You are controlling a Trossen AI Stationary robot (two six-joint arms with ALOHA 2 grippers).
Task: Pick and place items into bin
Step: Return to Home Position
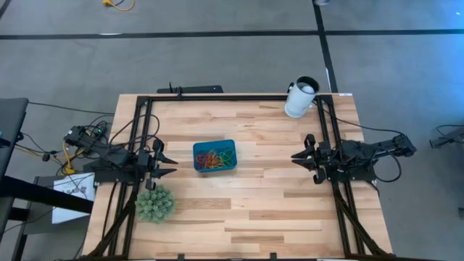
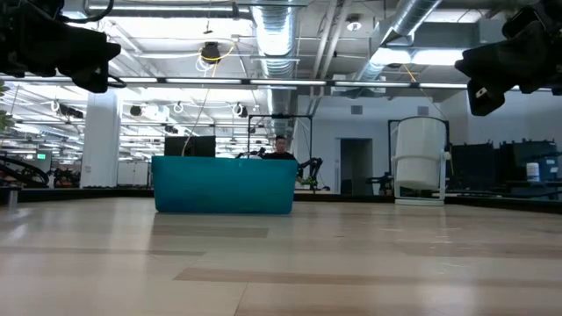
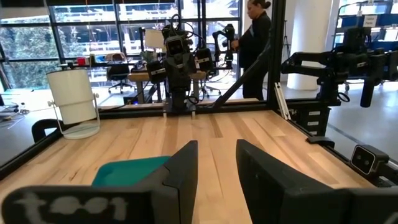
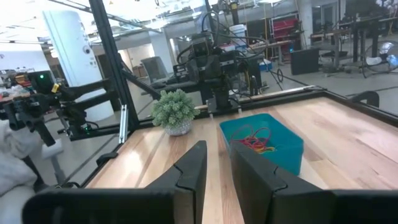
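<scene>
The teal-blue bin (image 1: 214, 156) rests flat on the table's middle, also in the low view (image 2: 225, 184), left wrist view (image 3: 127, 170) and right wrist view (image 4: 270, 142). Coloured loops (image 1: 213, 159) lie heaped inside it, seen too as red and yellow loops (image 4: 254, 140). My left gripper (image 1: 166, 164) hovers open near the table's left edge, left of the bin (image 3: 216, 163). My right gripper (image 1: 301, 157) hovers open toward the right edge, pointing at the bin (image 4: 217, 163). Neither touches anything.
A green spiky ball (image 1: 154, 204) sits near the left front, close to my left gripper, also in the right wrist view (image 4: 176, 110). A white cup (image 1: 300, 97) stands at the far right edge (image 3: 74, 99). A black frame (image 1: 232, 97) borders the table. A person (image 3: 255, 43) stands beyond.
</scene>
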